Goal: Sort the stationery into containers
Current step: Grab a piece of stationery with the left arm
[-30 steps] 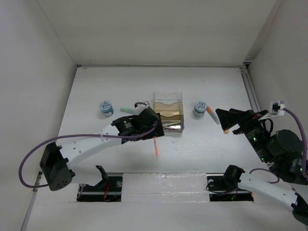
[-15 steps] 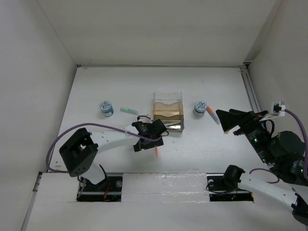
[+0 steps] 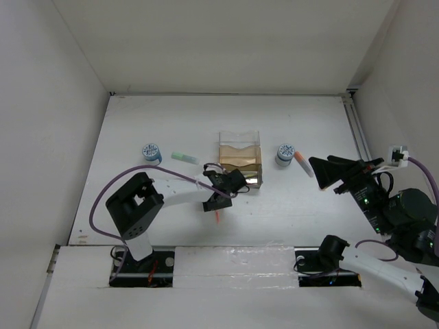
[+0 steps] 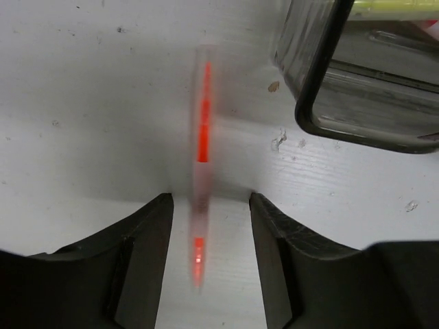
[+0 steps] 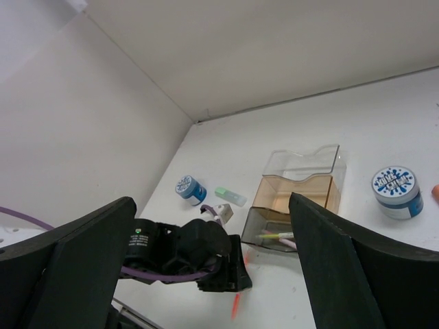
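A thin red-orange pen lies on the white table just in front of the clear organizer, blurred in the left wrist view. My left gripper straddles its near end, jaws partly closed with a gap on each side of the pen. From above, the pen pokes out below the left gripper near the organizer. A yellow pen lies in its front compartment. My right gripper hovers wide open at the right, holding nothing.
Two blue jars with patterned white lids stand left and right of the organizer. A green marker lies beside the left jar. An orange-white marker lies by the right jar, close to my right gripper. White walls enclose the table.
My left arm has folded and lowered its gripper over the pen. Its jaws have narrowed round the pen. The right arm has stayed still.
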